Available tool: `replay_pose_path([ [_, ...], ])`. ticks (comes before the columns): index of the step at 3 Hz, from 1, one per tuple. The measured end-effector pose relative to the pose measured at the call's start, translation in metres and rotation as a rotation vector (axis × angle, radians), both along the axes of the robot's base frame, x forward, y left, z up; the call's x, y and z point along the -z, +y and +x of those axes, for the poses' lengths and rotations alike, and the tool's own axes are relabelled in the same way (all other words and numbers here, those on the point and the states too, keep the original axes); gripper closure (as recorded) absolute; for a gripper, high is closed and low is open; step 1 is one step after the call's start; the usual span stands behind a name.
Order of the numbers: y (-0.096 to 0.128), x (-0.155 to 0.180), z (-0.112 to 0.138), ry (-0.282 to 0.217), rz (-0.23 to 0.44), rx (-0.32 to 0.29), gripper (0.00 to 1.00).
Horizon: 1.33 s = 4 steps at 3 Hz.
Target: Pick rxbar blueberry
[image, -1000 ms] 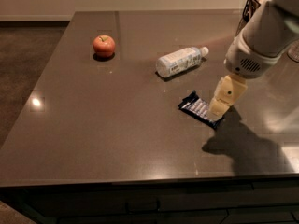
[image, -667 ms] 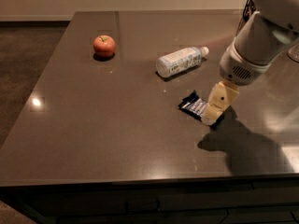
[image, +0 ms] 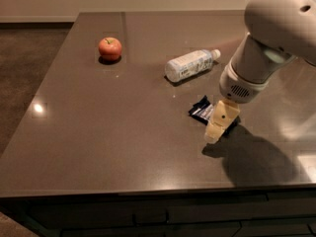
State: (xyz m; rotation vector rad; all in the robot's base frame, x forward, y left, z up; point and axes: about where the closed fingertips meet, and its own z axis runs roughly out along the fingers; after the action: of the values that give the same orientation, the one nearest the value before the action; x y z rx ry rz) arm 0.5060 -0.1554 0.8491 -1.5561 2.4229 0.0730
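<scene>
toward the front edge of the dark table (image: 98,152), nearest the camera, falls the arm's broad shadow (image: 256,162). just behind it, on the right side, the gripper (image: 217,126) is down at the surface, its pale tip tilted and overlapping the right end of the rxbar blueberry (image: 201,110). the bar lies flat on the table, right of centre, with its dark blue wrapper showing to the left of the gripper. whether the gripper is apart, together or clamped on the bar, i cannot tell from this view. the white arm (image: 256,68) rises from it toward the upper right corner. farther back, a clear bottle (image: 190,65) lies on its side, apart from the bar, cap pointing right. farthest back, toward the left, a red apple (image: 109,48) stands well apart from everything else. by my judgement the reach looks done, since the gripper is at the bar. a secure grasp is not confirmed and the bar is not yet lifted, so closing on it and raising it off the table remain.
</scene>
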Motion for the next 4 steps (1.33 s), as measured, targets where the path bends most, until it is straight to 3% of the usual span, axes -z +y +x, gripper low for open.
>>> replay_pose_path([
  [2, 0.003, 0.019, 0.001, 0.023, -0.028, -0.003, 0.00],
  [4, -0.004, 0.023, 0.005, 0.055, -0.003, 0.037, 0.41],
])
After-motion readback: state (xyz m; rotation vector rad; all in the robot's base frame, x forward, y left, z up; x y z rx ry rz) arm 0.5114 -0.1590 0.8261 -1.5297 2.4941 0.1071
